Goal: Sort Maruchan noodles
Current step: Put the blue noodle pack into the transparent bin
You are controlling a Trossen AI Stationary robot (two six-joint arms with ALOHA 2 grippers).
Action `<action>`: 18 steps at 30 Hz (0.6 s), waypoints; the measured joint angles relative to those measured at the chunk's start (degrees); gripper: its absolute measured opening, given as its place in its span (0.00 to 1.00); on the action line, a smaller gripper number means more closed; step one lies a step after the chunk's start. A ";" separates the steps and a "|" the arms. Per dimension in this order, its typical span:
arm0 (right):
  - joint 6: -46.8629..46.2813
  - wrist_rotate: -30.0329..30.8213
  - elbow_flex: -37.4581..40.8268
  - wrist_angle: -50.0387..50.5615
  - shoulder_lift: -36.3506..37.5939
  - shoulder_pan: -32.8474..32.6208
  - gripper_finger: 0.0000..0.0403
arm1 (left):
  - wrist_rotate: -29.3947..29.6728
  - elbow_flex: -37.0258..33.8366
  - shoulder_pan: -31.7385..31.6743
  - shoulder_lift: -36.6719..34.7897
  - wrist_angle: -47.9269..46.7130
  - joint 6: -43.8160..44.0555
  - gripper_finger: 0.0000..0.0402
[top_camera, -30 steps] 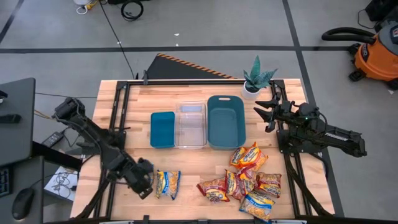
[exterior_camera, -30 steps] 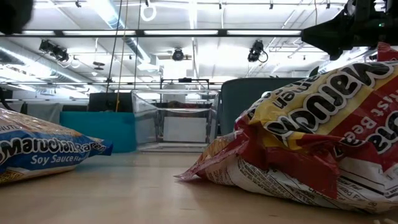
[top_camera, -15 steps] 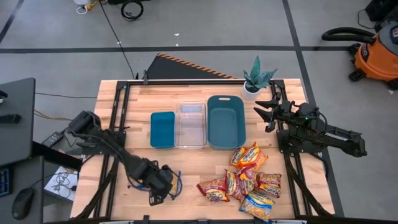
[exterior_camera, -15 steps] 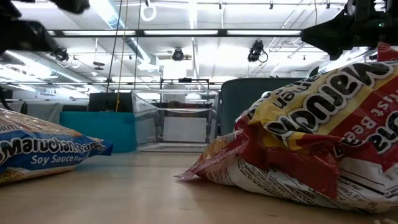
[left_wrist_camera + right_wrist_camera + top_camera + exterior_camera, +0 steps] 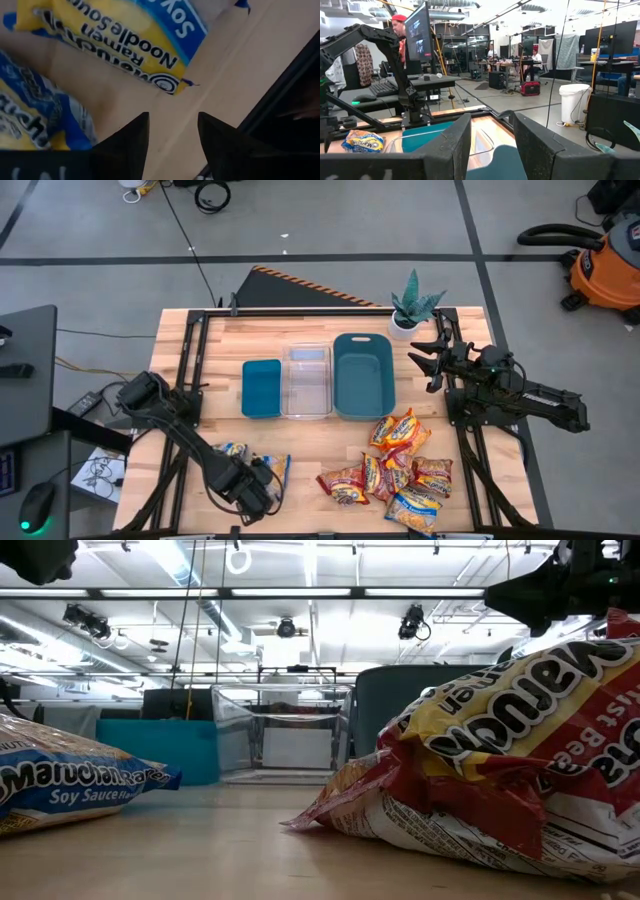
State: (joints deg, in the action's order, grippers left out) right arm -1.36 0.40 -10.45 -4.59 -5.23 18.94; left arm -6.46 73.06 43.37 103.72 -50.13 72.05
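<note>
Two yellow-and-blue Maruchan packets (image 5: 276, 468) (image 5: 234, 450) lie flat near the table's near left edge. My left gripper (image 5: 256, 492) hovers low over them, open. In the left wrist view its fingers (image 5: 172, 125) stand over bare wood between one blue packet (image 5: 120, 35) and the other (image 5: 30, 120). A heap of several red and orange packets (image 5: 400, 470) lies near the right. My right gripper (image 5: 425, 362) waits open at the far right, beside the bins.
Three bins stand in a row mid-table: a small teal one (image 5: 261, 388), a clear one (image 5: 306, 380) and a large teal one (image 5: 364, 375). A potted plant (image 5: 412, 310) stands at the far right corner. Bare wood lies between the blue packets and the heap.
My left gripper has moved a little toward the right and the near edge, ending over the blue packets. One blue packet now lies left of and farther back than where the packets lay before. The right arm kept still.
</note>
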 joint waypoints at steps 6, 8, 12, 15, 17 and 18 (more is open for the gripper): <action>0.01 -0.02 0.01 -0.03 0.00 0.00 0.38 | 0.25 -0.22 -0.44 0.33 0.51 7.09 0.44; 0.00 -0.02 0.01 0.01 0.00 0.00 0.38 | 0.04 -0.42 -0.78 1.21 -0.55 8.15 0.44; -0.01 -0.02 -0.01 -0.01 0.00 0.00 0.38 | -0.11 -0.44 -1.67 2.14 0.13 7.92 0.44; 0.00 -0.01 0.00 0.00 0.00 0.00 0.38 | 0.14 -0.44 -2.23 2.14 0.15 8.32 0.44; 0.00 -0.01 0.01 -0.01 0.00 0.01 0.38 | 0.17 -0.44 -2.40 2.14 0.27 8.51 0.45; 0.00 0.00 0.01 0.01 0.00 0.00 0.38 | 0.20 -0.44 -2.45 2.14 0.36 8.69 0.45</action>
State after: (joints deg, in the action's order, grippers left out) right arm -1.35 0.40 -10.44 -4.58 -5.23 18.94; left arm -6.26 72.62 40.93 105.86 -49.77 80.75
